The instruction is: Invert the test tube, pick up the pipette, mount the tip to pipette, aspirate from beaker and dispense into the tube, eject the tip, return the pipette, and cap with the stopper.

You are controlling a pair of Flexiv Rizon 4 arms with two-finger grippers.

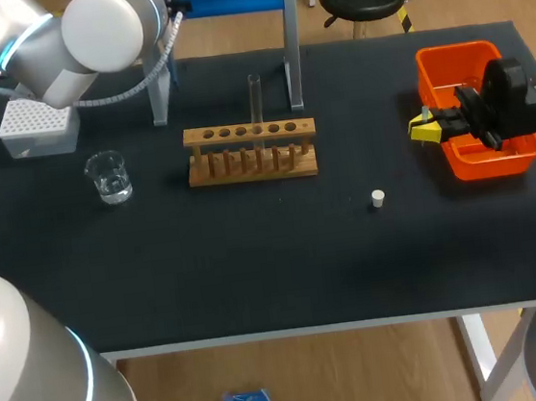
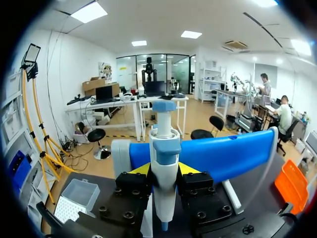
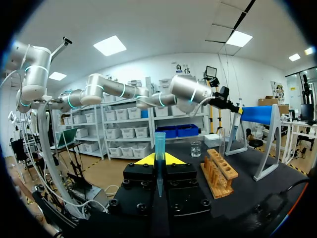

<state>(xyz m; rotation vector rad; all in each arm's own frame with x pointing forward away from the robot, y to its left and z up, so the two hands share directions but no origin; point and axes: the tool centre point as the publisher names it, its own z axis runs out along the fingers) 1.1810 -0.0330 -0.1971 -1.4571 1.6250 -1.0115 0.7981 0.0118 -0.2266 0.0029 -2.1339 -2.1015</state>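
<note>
Nothing legible anywhere. Pipette (image 2: pixel 163 163) body: no marking that can be read. Blue tip (image 3: pixel 159 148): plain. Beaker (image 1: pixel 108 176): any scale too small to make out. Tip box (image 1: pixel 37 125), wooden rack (image 1: pixel 251 154), orange bin (image 1: pixel 454 51): no lettering, number or sign readable.

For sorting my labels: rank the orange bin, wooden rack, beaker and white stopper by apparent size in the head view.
1. orange bin, partly covered yet clearly largest
2. wooden rack
3. beaker
4. white stopper
</note>
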